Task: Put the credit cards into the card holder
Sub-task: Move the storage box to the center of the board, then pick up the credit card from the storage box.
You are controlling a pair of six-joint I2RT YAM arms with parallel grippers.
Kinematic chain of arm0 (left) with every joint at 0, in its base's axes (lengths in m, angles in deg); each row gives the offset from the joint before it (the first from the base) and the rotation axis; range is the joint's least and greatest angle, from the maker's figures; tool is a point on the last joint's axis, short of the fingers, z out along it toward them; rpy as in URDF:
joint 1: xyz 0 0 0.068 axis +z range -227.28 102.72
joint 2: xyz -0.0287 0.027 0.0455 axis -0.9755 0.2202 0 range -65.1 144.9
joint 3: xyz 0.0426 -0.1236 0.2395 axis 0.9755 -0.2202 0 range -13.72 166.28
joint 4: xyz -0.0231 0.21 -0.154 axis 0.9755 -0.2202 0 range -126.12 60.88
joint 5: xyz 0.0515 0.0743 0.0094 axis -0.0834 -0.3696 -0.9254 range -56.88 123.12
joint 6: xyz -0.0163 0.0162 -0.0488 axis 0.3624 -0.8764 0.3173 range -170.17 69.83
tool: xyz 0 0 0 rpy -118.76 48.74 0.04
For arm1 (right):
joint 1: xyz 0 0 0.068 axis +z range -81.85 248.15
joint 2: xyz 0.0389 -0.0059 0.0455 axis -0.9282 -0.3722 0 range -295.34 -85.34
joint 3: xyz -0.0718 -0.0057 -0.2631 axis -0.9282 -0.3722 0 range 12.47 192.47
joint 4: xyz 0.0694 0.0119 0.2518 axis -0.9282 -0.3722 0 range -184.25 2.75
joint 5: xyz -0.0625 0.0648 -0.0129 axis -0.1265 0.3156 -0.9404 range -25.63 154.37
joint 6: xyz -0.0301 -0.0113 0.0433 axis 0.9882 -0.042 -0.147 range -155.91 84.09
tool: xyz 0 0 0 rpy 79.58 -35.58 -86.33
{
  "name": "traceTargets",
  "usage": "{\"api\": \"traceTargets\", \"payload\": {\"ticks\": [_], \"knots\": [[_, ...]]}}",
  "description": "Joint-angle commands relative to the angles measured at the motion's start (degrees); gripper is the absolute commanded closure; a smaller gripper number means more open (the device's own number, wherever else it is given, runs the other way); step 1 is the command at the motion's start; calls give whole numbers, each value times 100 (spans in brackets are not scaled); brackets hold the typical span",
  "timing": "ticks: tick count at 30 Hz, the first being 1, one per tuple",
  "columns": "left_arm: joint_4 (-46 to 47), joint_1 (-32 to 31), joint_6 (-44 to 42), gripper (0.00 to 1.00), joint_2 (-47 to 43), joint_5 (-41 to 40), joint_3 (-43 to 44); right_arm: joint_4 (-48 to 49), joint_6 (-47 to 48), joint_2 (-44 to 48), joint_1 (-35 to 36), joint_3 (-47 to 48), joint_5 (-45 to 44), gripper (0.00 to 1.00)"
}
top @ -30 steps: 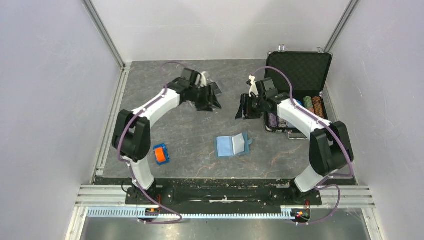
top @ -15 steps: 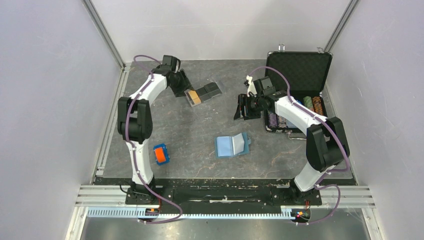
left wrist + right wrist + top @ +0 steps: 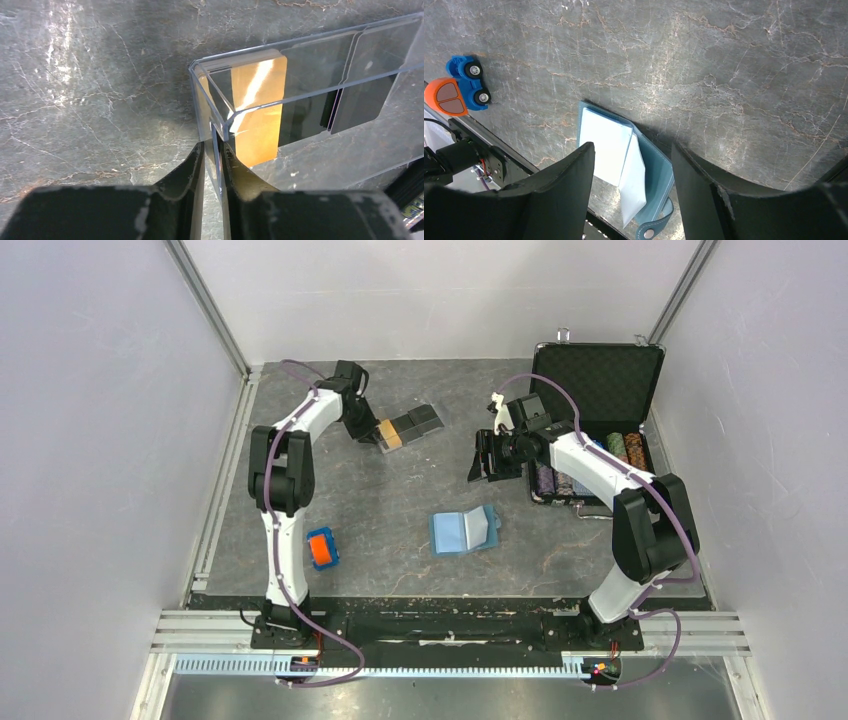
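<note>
Dark marbled table (image 3: pixel 400 500) with clear tray (image 3: pixel 416 436), open teal card holder (image 3: pixel 462 531), orange-and-blue toy (image 3: pixel 322 548), black chip case (image 3: pixel 597 380).

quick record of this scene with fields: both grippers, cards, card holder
left gripper: shut on the end wall of the clear tray
right gripper: open, holding nothing, apart from the card holder
credit cards: in the clear tray, one orange, black ones beside it
card holder: lying open on the table

Cards (image 3: pixel 257 115) in tray (image 3: pixel 206 110); holder (image 3: pixel 465 531) open
</note>
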State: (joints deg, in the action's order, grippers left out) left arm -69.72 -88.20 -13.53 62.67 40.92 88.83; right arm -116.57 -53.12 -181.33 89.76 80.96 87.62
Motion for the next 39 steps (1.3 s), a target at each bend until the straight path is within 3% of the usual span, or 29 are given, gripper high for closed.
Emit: {"api": "traceTargets", "payload": {"ticks": [1,8,21,24,28,34,39], "knots": [[-177,-115,-581,82,-288,-109,-191,-21,111,160,-25,16,77,39],[-248,-396,-1115,95,-745,-30,-667,-22,156,130,-29,92,104,39],[-390,-578,-2172,97,-1938,-232,-2142,296,18,-247,57,148,462,26],[-379,-578,-2416,93,-2042,-198,-2386,528,-132,-428,182,162,603,25],[-396,-584,-2464,69,-2234,-226,-2427,758,-280,-773,332,292,666,24],[-722,-685,-2198,63,-2535,-443,-1915,970,-373,-1218,377,586,519,33],[-696,-969,-2032,60,-2493,-133,-1600,1375,-604,-1393,404,583,820,38]]}}
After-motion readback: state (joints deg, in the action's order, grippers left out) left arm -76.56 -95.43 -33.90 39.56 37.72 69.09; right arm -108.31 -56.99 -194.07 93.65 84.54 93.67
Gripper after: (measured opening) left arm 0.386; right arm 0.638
